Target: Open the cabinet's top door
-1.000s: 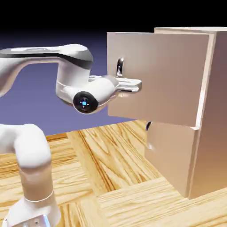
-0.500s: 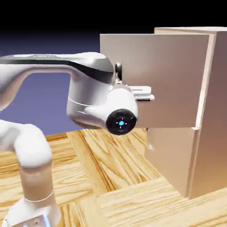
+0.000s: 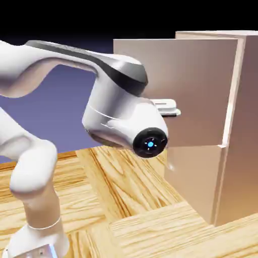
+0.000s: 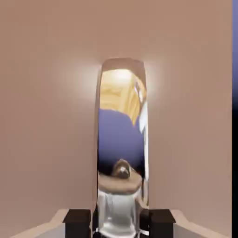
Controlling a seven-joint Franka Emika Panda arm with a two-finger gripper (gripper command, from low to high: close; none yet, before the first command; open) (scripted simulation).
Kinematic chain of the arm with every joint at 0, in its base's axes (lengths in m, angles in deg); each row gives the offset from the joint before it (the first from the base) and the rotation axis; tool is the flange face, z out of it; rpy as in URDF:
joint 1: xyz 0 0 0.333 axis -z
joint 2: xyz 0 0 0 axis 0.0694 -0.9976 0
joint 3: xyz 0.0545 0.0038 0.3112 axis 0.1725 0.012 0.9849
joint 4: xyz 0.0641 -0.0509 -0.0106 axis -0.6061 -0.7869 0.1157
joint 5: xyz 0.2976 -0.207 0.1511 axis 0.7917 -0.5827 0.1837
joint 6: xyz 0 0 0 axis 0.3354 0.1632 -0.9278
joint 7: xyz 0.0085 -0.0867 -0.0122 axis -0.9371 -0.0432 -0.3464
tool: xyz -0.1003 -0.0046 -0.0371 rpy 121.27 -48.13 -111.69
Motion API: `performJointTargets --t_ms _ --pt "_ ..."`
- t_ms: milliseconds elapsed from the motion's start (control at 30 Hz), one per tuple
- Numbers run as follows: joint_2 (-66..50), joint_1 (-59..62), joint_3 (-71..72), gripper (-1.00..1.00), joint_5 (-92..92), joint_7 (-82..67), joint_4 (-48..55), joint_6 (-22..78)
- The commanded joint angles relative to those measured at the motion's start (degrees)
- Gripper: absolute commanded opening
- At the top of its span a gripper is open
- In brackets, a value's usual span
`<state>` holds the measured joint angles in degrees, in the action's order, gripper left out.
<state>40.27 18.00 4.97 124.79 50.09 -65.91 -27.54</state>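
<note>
Top door (image 3: 196, 90) ahead of pincer (image 4: 119, 223) swung wider; handle (image 4: 121, 139) pinched between fingertips, so opening probably nearly done.

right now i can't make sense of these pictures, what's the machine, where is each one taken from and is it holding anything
The machine is a white robot arm in a computer simulation. The exterior view stands back: on a wood-patterned surface are the arm and a boxy cabinet, its top door swung open above a shorter panel.

The hand view looks along the gripper at that door up close. Its two dark-tipped fingers are closed on the door's shiny curved handle, one on each side.
</note>
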Motion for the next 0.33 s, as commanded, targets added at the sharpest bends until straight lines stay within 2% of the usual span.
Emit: performJointTargets --t_ms 0,267,300 --pt "-2.12 -0.92 -1.52 -1.00 -0.81 -0.83 1.95 2.36" --pt "-18.68 -6.10 -10.98 -1.00 -3.83 -8.43 17.01 20.05" --pt "-18.68 -6.10 -10.99 1.00 -3.83 -8.43 17.01 20.05"
